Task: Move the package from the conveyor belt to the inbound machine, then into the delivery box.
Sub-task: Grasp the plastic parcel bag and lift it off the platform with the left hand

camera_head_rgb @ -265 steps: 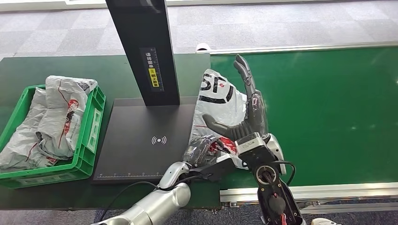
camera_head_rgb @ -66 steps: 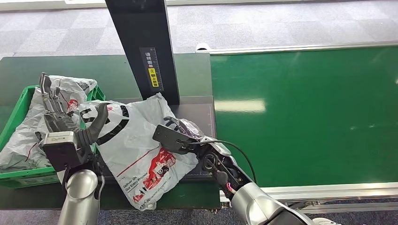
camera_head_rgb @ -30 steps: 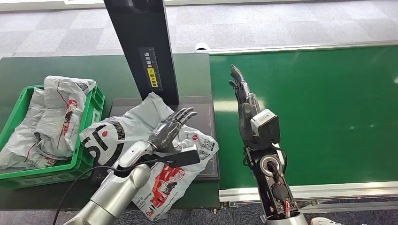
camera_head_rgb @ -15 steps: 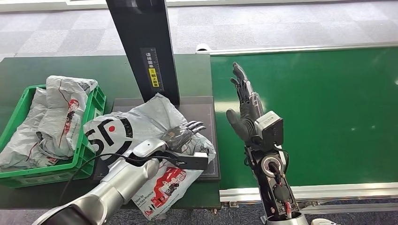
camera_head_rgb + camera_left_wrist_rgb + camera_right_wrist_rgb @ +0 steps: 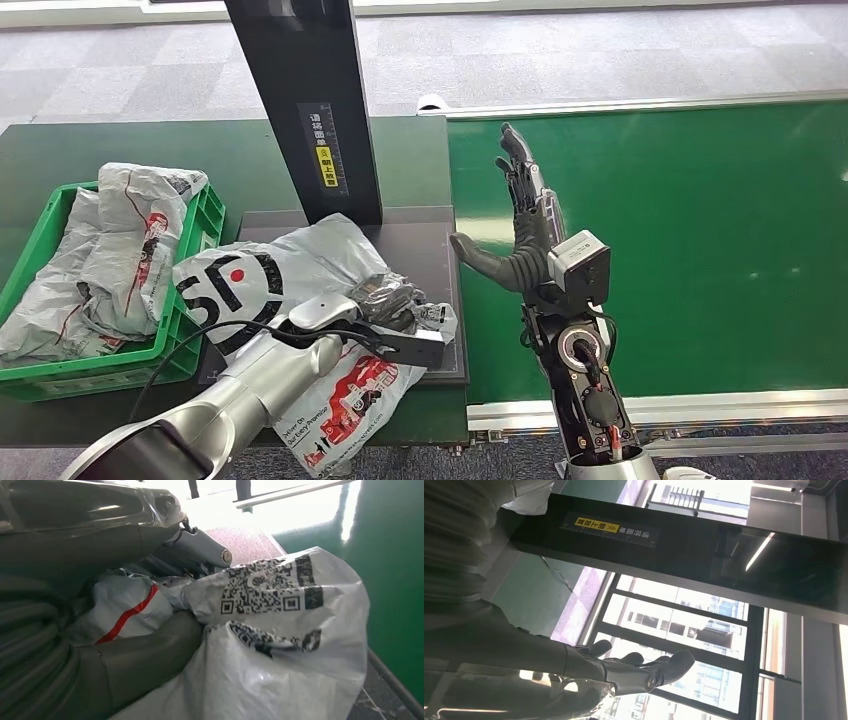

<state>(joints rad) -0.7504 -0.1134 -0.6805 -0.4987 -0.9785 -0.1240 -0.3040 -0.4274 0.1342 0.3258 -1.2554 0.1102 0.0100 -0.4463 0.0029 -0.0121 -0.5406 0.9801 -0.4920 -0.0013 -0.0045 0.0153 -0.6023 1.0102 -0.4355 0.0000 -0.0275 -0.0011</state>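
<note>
A grey plastic courier package [image 5: 300, 300] with black lettering, a red dot and red printing is lying across the flat black scanning platform of the inbound machine [image 5: 425, 245]. Its lower end is hanging over the near edge of the dark green table [image 5: 120, 140], toward six o'clock. The machine's tall black column [image 5: 305, 100], carrying a small yellow label, is rising at twelve o'clock from the package.

The robot's left hand [image 5: 385, 298] is reaching in from seven o'clock and gripping the package's crumpled right-hand edge, with plastic bunching around its dark fingers [image 5: 392, 295]. In the left wrist view, the thick grey thumb [image 5: 145, 657] is pressing into the wrinkled bag [image 5: 280, 630] just beside a printed square code label [image 5: 272, 587].

The robot's right hand [image 5: 525, 230] is standing upright at three o'clock from the package, over the left edge of the bright green conveyor belt [image 5: 700, 230]. Its fingers are spreading straight toward twelve o'clock, its thumb is pointing toward the machine at nine o'clock, and it is holding nothing. In the right wrist view, that hand [image 5: 634, 672] is showing against bright windows.

At nine o'clock from the package, a green slatted plastic delivery box [image 5: 190, 290] is sitting on the table, holding several similar grey bags [image 5: 110, 250].
</note>
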